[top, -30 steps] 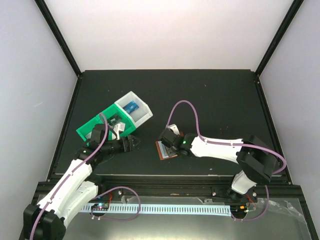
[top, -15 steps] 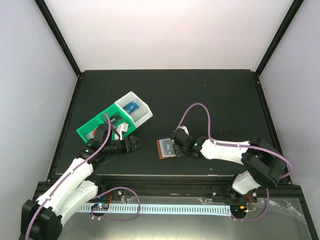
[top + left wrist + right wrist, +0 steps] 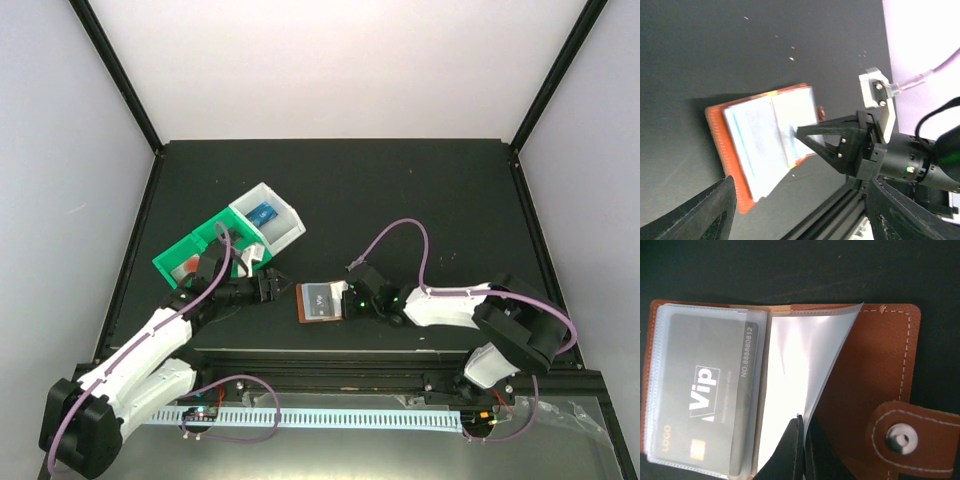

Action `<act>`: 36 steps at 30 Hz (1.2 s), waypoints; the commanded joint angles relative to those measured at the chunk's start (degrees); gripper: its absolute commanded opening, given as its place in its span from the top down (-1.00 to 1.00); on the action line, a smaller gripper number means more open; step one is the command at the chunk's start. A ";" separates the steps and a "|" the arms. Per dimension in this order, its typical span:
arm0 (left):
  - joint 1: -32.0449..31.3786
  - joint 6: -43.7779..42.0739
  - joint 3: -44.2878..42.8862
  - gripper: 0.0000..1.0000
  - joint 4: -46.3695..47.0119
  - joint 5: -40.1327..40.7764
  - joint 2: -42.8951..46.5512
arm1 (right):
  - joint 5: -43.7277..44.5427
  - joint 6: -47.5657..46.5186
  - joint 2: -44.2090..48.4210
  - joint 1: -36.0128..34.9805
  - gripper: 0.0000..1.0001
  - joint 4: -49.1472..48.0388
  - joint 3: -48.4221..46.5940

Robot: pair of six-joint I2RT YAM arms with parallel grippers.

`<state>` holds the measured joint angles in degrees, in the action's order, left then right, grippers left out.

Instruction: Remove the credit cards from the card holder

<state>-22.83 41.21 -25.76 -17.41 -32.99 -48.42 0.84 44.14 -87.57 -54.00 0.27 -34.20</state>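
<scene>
Top external view: the card holder (image 3: 320,302) is seen lying open on the black table (image 3: 420,195), low in the middle of the frame, between both arms. A blue card (image 3: 263,213) is already lodged in the white compartment of the green-and-white bin (image 3: 290,230) at upper left. A red patch in its green part is too small to be identified. One dark VIP card (image 3: 705,390) is left sleeved in the holder. A clear pocket leaf (image 3: 800,365) is pinched by the closed right gripper (image 3: 801,422). The left gripper (image 3: 270,288) is held wide and empty just beside the holder. The snug sleeve is judged the remaining obstacle.
</scene>
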 commanded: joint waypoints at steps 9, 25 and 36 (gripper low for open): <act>-8.03 8.20 1.44 -0.70 22.81 -1.30 -12.15 | -5.34 9.57 4.37 -0.40 0.98 -10.29 6.98; -13.12 10.01 1.69 -0.83 31.33 1.46 -24.39 | -6.29 10.92 5.11 -0.49 0.98 -12.17 9.73; -13.37 8.64 2.69 -0.88 28.11 1.75 -25.32 | -6.21 11.30 5.51 -0.49 0.98 -12.93 10.57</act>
<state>-35.75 50.63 -23.59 11.27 -31.73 -74.30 -5.32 54.61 -82.56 -54.28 -11.94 -24.05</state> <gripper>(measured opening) 0.929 0.011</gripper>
